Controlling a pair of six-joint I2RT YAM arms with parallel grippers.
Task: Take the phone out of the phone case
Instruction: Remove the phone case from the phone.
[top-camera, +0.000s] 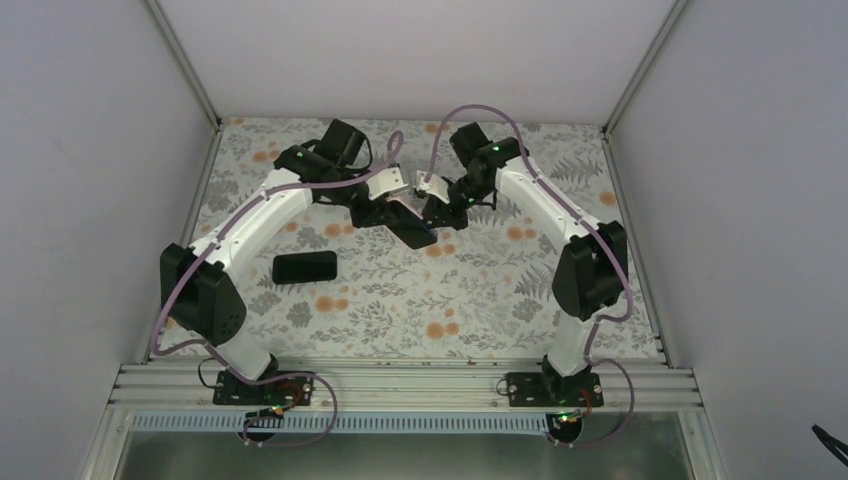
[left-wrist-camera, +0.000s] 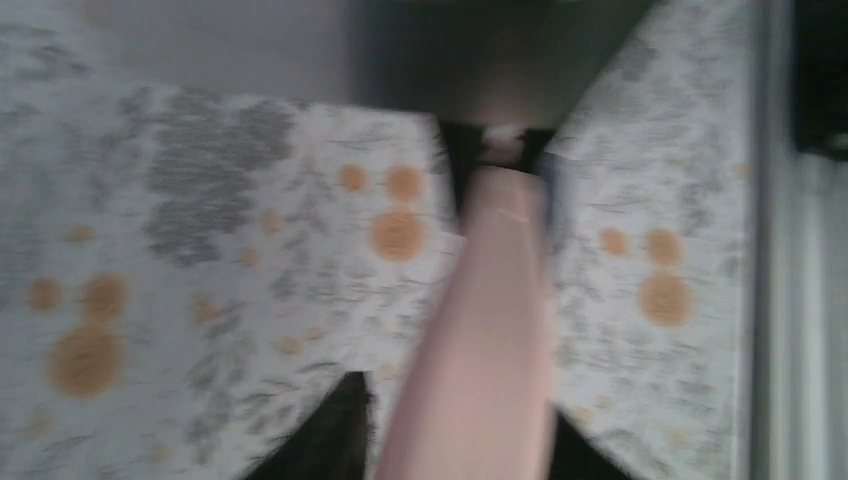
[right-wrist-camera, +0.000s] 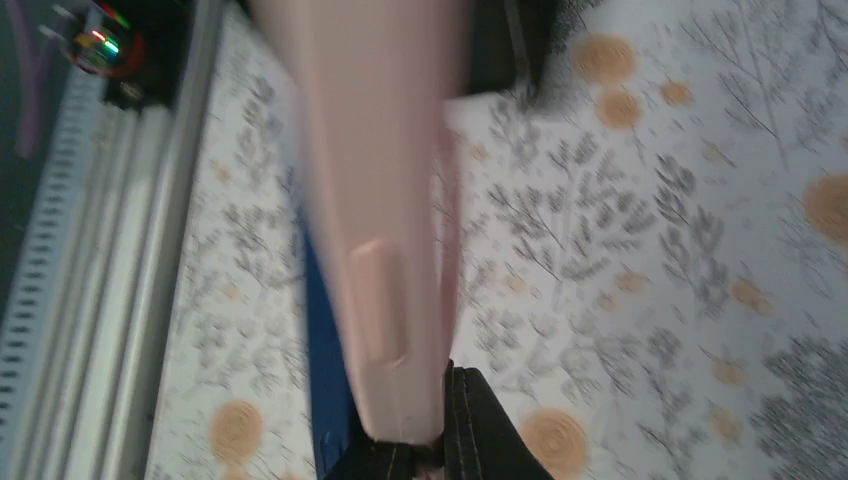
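Observation:
A pink phone case (right-wrist-camera: 380, 200) hangs above the table at the back middle, between my two grippers. Along its left side runs the blue edge of the phone (right-wrist-camera: 325, 350). My right gripper (right-wrist-camera: 440, 450) is shut on the near end of the case. In the left wrist view the phone case (left-wrist-camera: 490, 330) runs edge-on between the dark fingers of my left gripper (left-wrist-camera: 460, 440). Blur hides whether those fingers press on it. From above, the held item shows as a dark slab (top-camera: 413, 232) between the left gripper (top-camera: 385, 215) and the right gripper (top-camera: 440, 213).
A black flat rectangular object (top-camera: 305, 267) lies on the floral tablecloth (top-camera: 450, 300), left of centre and in front of the left arm. White walls close in the back and both sides. An aluminium rail (top-camera: 400, 385) runs along the near edge.

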